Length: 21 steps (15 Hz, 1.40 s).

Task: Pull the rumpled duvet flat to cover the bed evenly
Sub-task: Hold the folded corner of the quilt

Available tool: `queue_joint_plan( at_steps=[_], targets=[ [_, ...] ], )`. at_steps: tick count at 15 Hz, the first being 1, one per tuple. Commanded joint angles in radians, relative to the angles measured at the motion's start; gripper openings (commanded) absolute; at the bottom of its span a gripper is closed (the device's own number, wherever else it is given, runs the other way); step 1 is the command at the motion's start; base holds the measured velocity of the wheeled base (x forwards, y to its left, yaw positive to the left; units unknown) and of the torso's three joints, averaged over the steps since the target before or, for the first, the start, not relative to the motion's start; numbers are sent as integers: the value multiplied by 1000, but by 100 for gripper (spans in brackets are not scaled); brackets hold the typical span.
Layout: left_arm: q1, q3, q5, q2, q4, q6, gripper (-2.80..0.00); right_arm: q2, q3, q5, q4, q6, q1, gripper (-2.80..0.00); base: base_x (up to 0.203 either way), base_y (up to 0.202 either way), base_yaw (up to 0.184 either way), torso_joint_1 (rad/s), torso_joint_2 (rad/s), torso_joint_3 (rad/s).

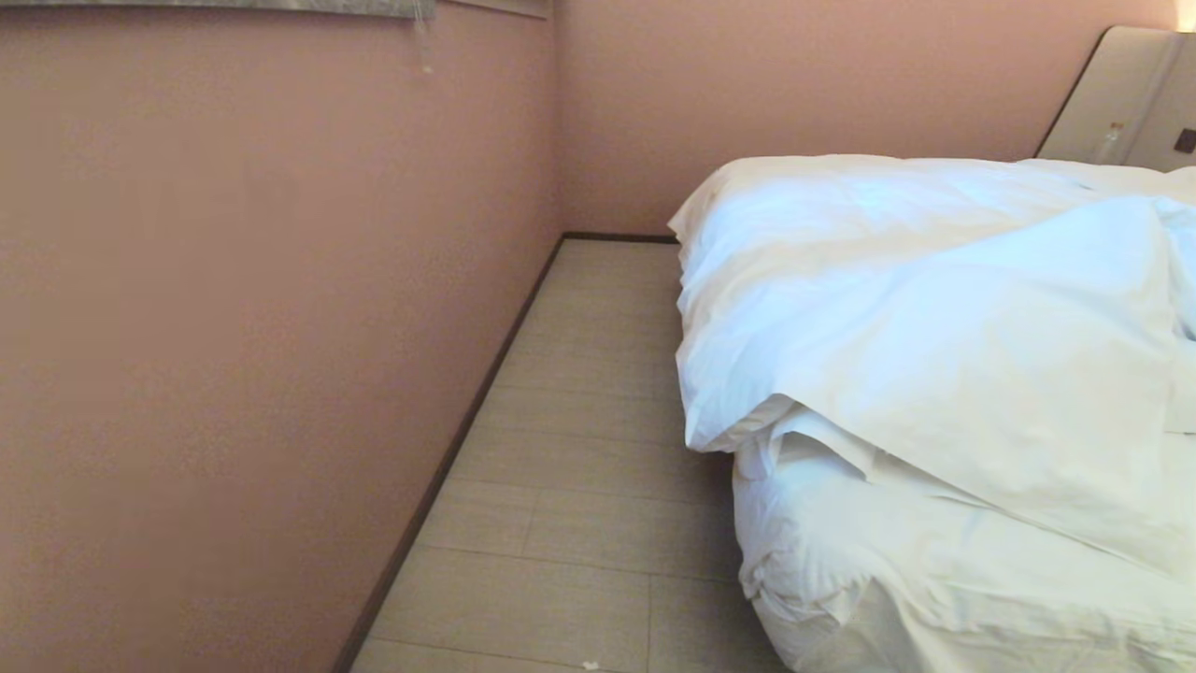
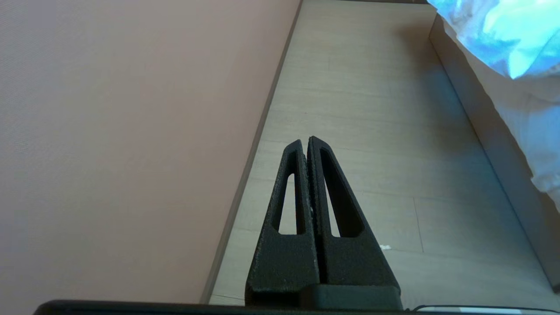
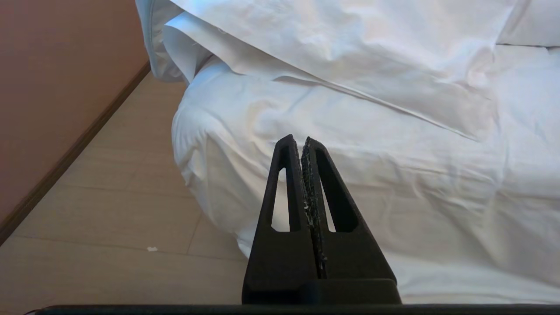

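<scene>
The white duvet (image 1: pixel 944 318) lies rumpled on the bed (image 1: pixel 888 579), bunched toward its left side, with a folded corner hanging over the near left edge. In the right wrist view the duvet (image 3: pixel 350 48) drapes over the sheeted corner of the bed (image 3: pixel 306 118). My right gripper (image 3: pixel 301 141) is shut and empty, a short way off that corner. Over the floor, my left gripper (image 2: pixel 305 142) is shut and empty, with the bed's base (image 2: pixel 494 144) and a bit of duvet (image 2: pixel 503 39) off to its side. Neither arm shows in the head view.
A pink wall (image 1: pixel 234 327) runs along the left, leaving a narrow strip of pale tiled floor (image 1: pixel 579 439) between it and the bed. A beige headboard panel (image 1: pixel 1121 93) stands at the far right. A small white scrap (image 3: pixel 152 249) lies on the floor.
</scene>
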<state>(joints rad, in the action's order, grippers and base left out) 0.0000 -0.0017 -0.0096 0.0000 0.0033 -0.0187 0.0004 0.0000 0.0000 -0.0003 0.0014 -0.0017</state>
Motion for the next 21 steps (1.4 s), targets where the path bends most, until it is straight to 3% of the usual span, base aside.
queue_joint_plan(
  at_steps=[1,21],
  targets=[
    [0,0,-1,0,0,-1,-280,0,0,1,0,0,0,-280,0,0,0,0,0,0],
    [0,0,0,0,0,5,-280,0,0,0,-1,0,0,-280,0,0,0,0,0,0]
  ],
)
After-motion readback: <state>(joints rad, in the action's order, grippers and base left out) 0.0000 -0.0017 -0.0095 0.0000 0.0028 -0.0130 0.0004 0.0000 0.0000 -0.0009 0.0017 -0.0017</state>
